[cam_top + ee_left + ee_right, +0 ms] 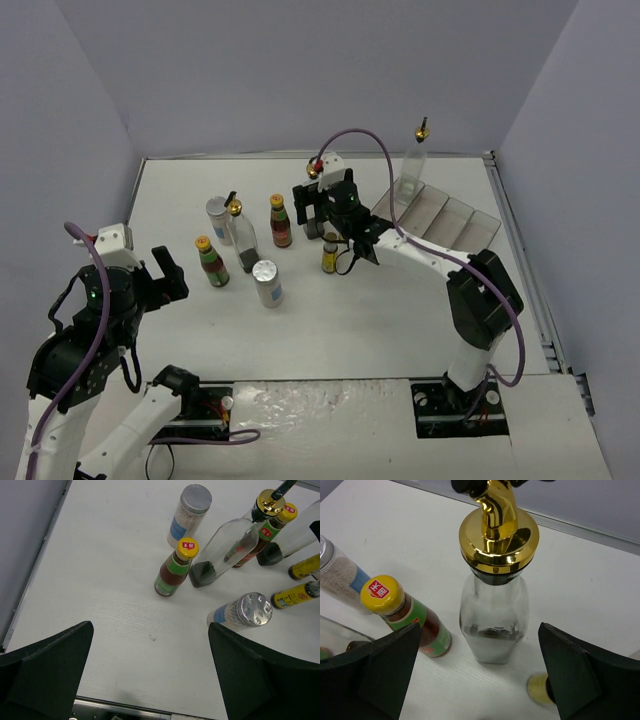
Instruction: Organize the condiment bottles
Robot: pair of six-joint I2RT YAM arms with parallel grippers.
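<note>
Left end effector [168, 273] hung released, lower left; condiment bottles [267, 283] stood clustered mid-frame on the worktop [350, 330]. Beyond, the released right end effector [480, 670] straddled a tall glass bottle [494, 615]. Pick-up step; next it probably needed clenching, then lifting toward the upper-right rack [455, 215].

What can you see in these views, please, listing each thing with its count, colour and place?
Table: one, white, under everything.
Rack: one, clear plastic, far right.
Tall glass bottles: three, clear with gold pourers; one in the left cluster, one mid-table, one standing in the rack.
Red-sauce bottles: two, yellow caps and green labels; both in the left cluster.
Shakers: two, white with silver lids; far and near ends of the cluster.
Small dark bottles: two, yellow labels; right of the cluster.
Left gripper: black, open, empty, near left.
Right gripper: black, open, facing the mid-table glass bottle.
</note>
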